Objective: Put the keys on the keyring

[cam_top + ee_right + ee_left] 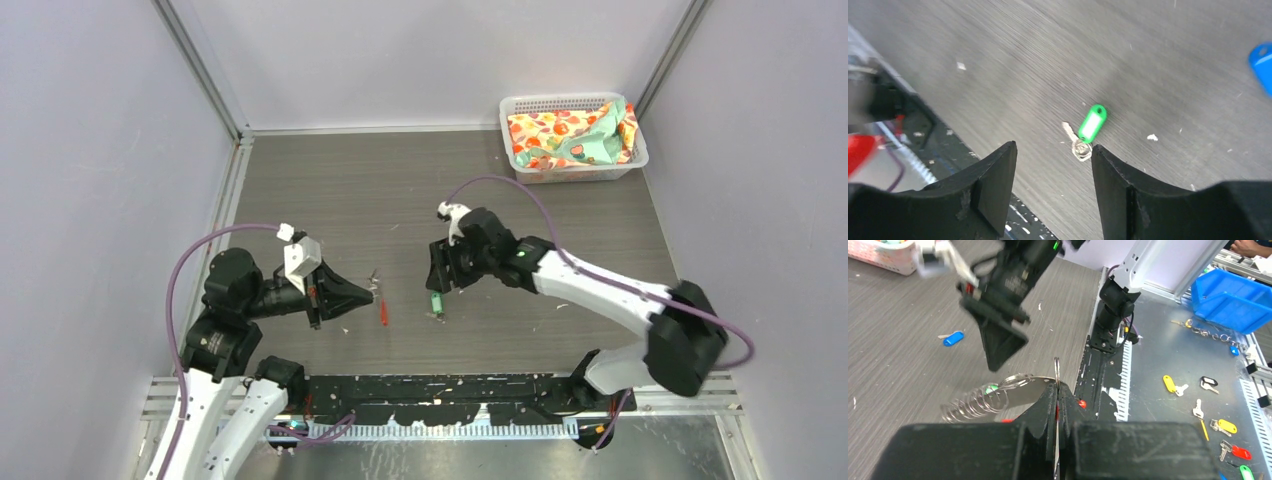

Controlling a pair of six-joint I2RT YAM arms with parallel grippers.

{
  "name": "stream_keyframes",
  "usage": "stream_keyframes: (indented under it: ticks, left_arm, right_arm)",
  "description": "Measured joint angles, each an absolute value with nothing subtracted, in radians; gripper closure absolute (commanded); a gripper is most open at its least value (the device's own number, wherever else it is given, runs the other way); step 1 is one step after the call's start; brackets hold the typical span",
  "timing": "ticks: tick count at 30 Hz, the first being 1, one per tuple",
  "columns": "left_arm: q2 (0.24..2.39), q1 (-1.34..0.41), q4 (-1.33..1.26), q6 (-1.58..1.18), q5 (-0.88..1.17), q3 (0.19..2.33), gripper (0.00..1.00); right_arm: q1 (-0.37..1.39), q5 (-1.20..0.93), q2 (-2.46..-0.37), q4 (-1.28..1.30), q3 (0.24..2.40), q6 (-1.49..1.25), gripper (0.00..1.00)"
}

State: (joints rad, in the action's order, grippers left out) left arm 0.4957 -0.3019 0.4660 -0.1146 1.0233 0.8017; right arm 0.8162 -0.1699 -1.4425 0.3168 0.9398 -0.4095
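Left wrist view gives me the clearest read: the left tool (1057,390) is pinched together on the keyring (978,402). One wire loop stands upright above the fingers (1045,407) and a coil of loops spills out to the left. The right tool (998,347) fills the space directly behind the ring as a dark, blurred body, its tip ending short of the green key (992,388).

Right wrist view has that key lying flat on the surface (1148,45), just beyond the tips of the right tool's parted jaws. They hold nothing, and neither finger touches it (its small ring is the end nearest the camera).

From the top external view, the red tag (383,312) lies just beside the left tool's tips. The blue key (953,338) lies well apart from both tools, further out. A white basket (550,100) of colourful packets sits in the far right corner. On the metal sheet past the surface's edge I see a blue bin (1230,295) and scattered loose keys (1173,385) with coloured tags
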Motion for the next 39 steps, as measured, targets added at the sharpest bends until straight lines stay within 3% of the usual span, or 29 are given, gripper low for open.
stream_keyframes:
  ticks: [4,10,20,39]
  left_arm:
    - [0.514,-0.302,0.465,-0.115,1.063,0.802,1.00]
    - [0.542,-0.302,0.464,-0.124,1.122,0.802,1.00]
    - [0.590,-0.302,0.399,-0.225,1.163,0.802,1.00]
    - [0.638,-0.302,0.335,-0.336,1.229,0.802,1.00]
  right_arm:
    - [0.802,-0.237,-1.238,0.346,1.011,-0.334,0.31]
    - [0.797,-0.445,-1.103,0.298,1.209,-0.282,0.37]
    - [0.906,-0.629,-1.192,0.282,1.260,-0.233,0.41]
    - [1.010,-0.632,-1.259,0.300,1.288,-0.189,0.54]
